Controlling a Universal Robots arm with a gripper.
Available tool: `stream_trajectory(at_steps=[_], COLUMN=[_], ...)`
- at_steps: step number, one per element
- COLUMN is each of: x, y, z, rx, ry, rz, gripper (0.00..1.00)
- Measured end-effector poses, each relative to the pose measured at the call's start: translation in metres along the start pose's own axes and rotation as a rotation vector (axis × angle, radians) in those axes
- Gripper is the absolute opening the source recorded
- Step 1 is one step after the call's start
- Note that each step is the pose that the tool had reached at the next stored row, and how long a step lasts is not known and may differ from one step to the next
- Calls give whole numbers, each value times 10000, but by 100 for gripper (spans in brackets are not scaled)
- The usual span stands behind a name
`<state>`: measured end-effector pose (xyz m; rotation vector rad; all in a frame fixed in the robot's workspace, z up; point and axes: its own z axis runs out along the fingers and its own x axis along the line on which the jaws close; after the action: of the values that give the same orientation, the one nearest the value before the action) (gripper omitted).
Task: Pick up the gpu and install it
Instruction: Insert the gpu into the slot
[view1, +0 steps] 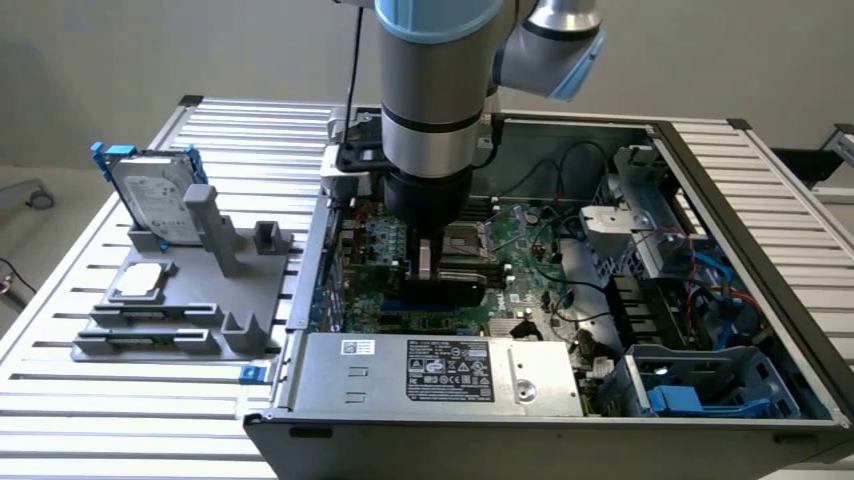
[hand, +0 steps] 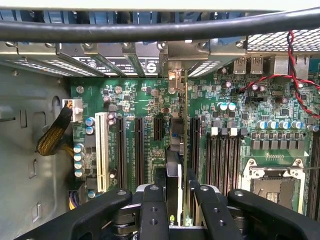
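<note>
Black jaws fill the foreground of the wrist view, clenched on the gpu (hand: 176, 150). The card runs edge-on between them out over the motherboard (hand: 140, 100). It lies along the line of the black expansion slots (hand: 121, 150), and its metal end reaches toward the rear bracket openings (hand: 145, 62) of the computer case (view1: 747, 200). Whether its lower edge is already in a slot I cannot tell.

The card looks light and thin. I judge the board stiff along its length but unforgiving of twist or side load, with small parts and edge contacts that would not bear knocks. Its covered face and bare board face give the flat, firm places to hold. The present grip across those two faces, near the upper edge and away from the contacts, looks sound. Smooth plastic against the jaws could slip if the card is pushed at an angle.

Room around it is tight. A white slot (hand: 102, 150) and further black slots stand just beside the card on one side, and the memory slots (hand: 220, 155) and the CPU socket (hand: 272, 185) on the other. A thick black cable (hand: 150, 30) crosses close to the wrist camera. Red and black wires (hand: 295, 75) and a yellow-sleeved bundle (hand: 52, 135) lie off to either side, apart from the card.

In the exterior view the arm (view1: 427, 100) reaches down into the open case, behind the power supply (view1: 441, 370). To the exterior view's left, a hard drive (view1: 154, 195) in a blue frame stands on a grey fixture (view1: 200, 290) on the tabletop (view1: 80, 420), well apart from the work.
</note>
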<state>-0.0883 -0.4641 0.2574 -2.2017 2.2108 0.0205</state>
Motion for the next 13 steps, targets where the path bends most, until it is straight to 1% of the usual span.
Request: stream_trajectory(at_steps=[10,13], x=[2,3], y=[0,0], z=[29,35], rx=[-41,-62], ry=[0,0], rz=[-37,-55], gripper=[27,27])
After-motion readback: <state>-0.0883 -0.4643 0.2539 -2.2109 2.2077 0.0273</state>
